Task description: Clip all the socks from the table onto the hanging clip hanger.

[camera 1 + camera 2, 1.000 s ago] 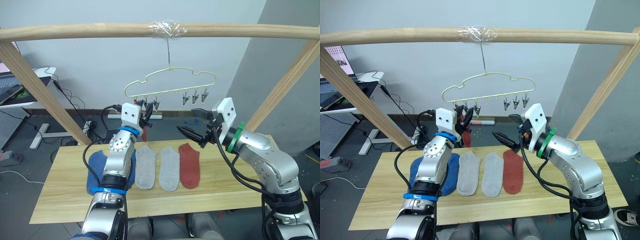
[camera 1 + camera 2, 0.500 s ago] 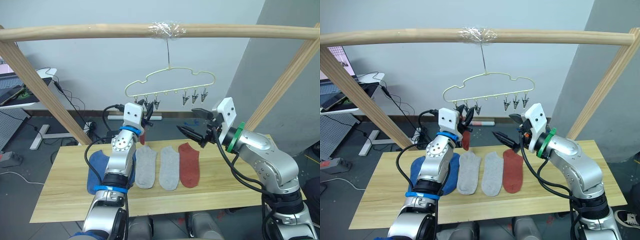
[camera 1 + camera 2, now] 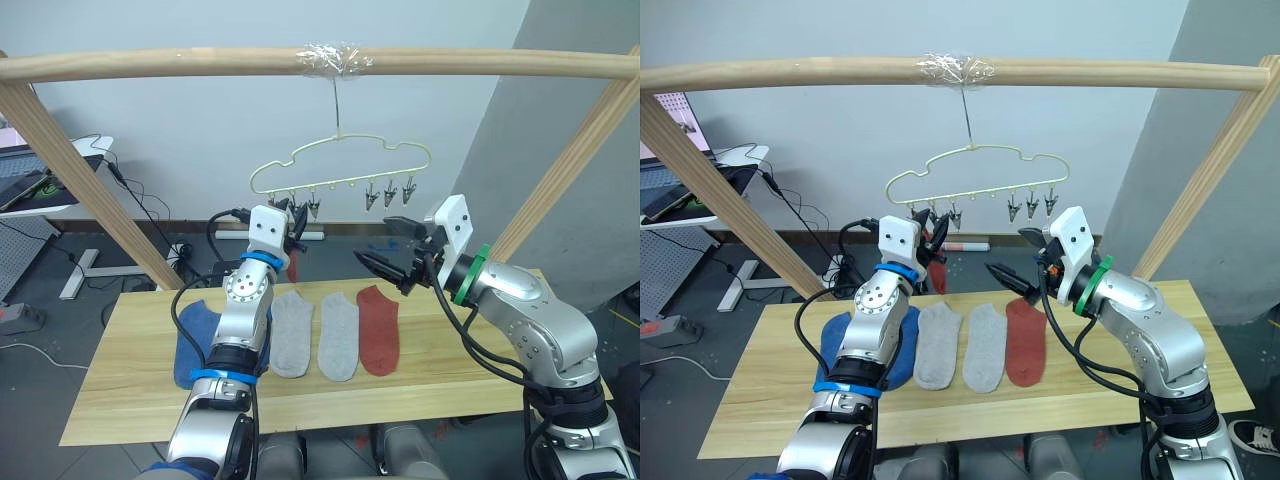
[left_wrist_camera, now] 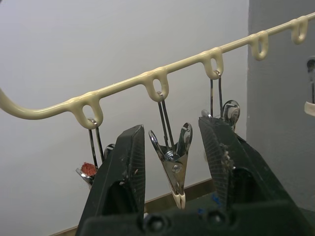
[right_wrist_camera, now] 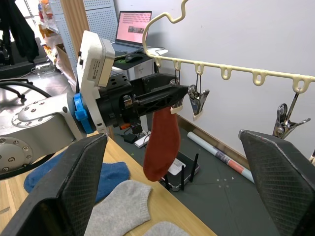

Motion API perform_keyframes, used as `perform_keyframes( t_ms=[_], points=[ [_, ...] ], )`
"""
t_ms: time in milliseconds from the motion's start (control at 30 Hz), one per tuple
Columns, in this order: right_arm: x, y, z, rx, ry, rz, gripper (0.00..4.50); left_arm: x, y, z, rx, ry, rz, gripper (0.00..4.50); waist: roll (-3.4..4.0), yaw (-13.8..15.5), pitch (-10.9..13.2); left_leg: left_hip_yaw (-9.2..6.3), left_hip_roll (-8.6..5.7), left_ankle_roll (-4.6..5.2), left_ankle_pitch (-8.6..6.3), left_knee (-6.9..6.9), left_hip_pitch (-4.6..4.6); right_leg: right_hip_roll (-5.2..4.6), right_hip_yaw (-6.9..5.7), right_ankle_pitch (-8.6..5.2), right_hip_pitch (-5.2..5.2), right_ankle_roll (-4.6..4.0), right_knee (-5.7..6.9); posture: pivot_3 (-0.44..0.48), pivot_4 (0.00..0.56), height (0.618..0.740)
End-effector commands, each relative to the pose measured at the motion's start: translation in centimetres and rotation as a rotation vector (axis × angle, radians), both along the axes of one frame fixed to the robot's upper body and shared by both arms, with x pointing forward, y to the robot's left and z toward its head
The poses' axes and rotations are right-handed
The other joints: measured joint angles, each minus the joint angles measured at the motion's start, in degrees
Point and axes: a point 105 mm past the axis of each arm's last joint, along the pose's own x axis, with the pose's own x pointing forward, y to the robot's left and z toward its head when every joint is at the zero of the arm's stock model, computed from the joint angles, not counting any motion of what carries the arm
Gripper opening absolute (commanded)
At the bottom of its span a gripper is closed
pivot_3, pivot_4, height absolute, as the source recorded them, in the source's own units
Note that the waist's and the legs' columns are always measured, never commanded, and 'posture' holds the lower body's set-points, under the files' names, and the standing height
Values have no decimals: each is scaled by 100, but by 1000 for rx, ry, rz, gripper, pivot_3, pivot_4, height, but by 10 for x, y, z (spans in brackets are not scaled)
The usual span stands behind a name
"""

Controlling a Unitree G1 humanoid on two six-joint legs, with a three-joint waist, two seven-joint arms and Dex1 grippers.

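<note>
The pale-yellow clip hanger point(image 3: 340, 165) hangs by its hook from the wooden pole point(image 3: 150, 64). One rust red sock point(image 5: 160, 141) dangles from its leftmost clip. My left gripper point(image 3: 297, 228) is raised to the hanger and open, its fingers point(image 4: 123, 167) on either side of the second metal clip point(image 4: 172, 160). My right gripper point(image 3: 372, 238) hovers open and empty below the hanger's right clips. On the table point(image 3: 480, 370) lie the blue socks point(image 3: 195, 340), two light grey socks point(image 3: 291, 333) point(image 3: 339, 335) and a rust red sock point(image 3: 377, 328).
Slanted wooden posts point(image 3: 70, 170) point(image 3: 570, 175) hold up the pole on both sides. Several empty clips point(image 3: 388, 193) hang at the hanger's right end. Behind the table are a desk with a laptop point(image 3: 670, 180) and cables on the floor point(image 3: 180, 248).
My left gripper has stayed in place at the hanger's left clips. The right arm and the socks on the table have not moved.
</note>
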Motion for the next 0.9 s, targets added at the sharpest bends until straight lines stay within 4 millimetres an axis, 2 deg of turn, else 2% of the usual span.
perform_keyframes(
  t_ms=[33,167,267,500,633,700,800,900],
  points=[
    [-6,3,16,10,-68,16,4500,2,-2,17,-2,-58,-7,1540,0,0,0,0,0,0,0,0,0,0,0,0,0,0,0,-152,130,740],
    [-6,3,16,12,-66,13,4500,2,-2,16,-7,-53,-9,489,0,0,0,0,0,0,0,0,0,0,0,0,0,0,0,-151,133,740],
    [-5,2,16,14,-63,11,4500,2,-2,16,-8,-50,-11,13,0,0,0,0,0,0,0,0,0,0,0,0,0,0,-1,-150,137,740],
    [-5,4,9,2,-35,10,4500,3,2,14,-36,-21,-11,13,0,2,0,0,1,0,0,0,1,1,0,0,0,0,-1,-141,140,740],
    [15,-1,-52,-150,103,-123,4500,0,3,14,-156,91,-129,13,0,-6,0,0,7,0,0,-1,3,5,0,0,0,0,0,-132,146,740],
    [23,-1,-68,-196,113,-149,4500,-2,3,12,-198,140,-167,13,1,-9,1,2,8,0,0,-1,5,6,0,0,0,-1,2,-119,145,740],
    [34,-6,-122,-407,155,-159,4500,-8,8,11,-309,232,-244,13,2,-38,2,3,11,0,0,-1,6,8,1,0,0,-1,2,-107,147,740],
    [45,-8,-155,-490,201,-170,4500,-13,14,11,-328,272,-263,13,2,-72,2,4,13,0,0,-3,7,10,0,0,0,-1,2,-94,148,740]
  ],
)
